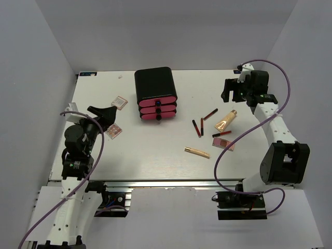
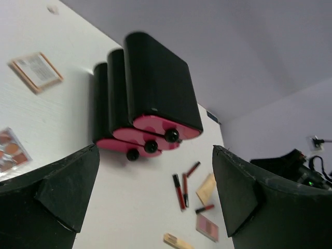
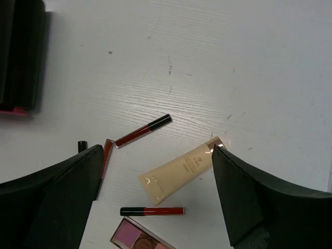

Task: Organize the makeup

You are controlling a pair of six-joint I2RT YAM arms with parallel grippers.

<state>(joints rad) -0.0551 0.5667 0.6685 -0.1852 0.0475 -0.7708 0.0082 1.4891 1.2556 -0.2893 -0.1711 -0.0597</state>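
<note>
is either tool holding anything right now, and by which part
Nothing is held. The left tool and the right tool both stand open and empty. The peach tube lies loose on the table under the right tool.

Overhead camera looks down on the drawer box [image 1: 155,92]; wrist cameras, left far, right close, share lip sticks [image 3: 143,130] beside it.

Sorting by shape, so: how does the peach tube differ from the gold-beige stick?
The peach tube is broad and tapers to its cap; the gold-beige stick is slim and even. The tube lies among the lip sticks, the stick apart, nearer the front edge. Both lie flat on the table.
</note>
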